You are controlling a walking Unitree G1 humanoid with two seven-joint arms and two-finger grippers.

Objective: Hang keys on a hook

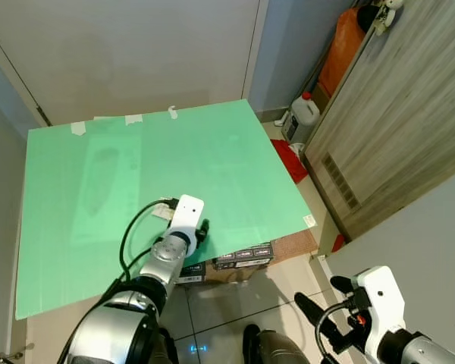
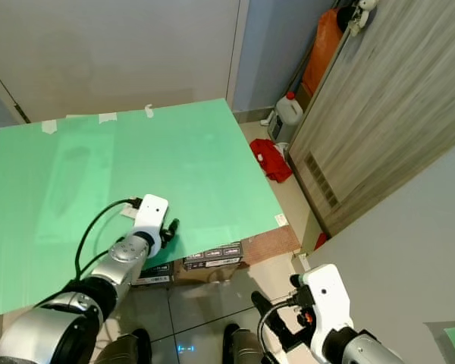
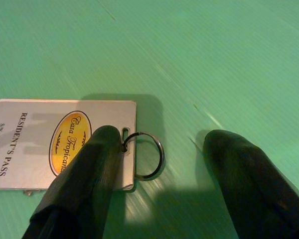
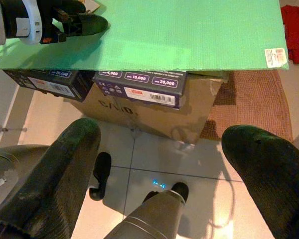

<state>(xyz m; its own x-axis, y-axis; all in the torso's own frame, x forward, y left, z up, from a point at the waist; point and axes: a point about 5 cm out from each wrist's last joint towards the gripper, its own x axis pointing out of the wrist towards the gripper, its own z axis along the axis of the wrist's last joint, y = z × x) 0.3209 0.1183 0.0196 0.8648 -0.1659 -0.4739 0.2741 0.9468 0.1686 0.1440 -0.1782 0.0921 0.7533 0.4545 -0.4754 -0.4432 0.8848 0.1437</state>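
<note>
Silver resident's pass card with a yellow oval logo lies flat on the green board, a metal key ring looped through its slot.

Head views bright, even, sharp, w/ soft sheen on green board; left wrist view dimmer, fingers blurred close-up, dark shadows beneath them

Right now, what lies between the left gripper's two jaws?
In the left wrist view, the key ring on the pass card and bare green board.
</note>
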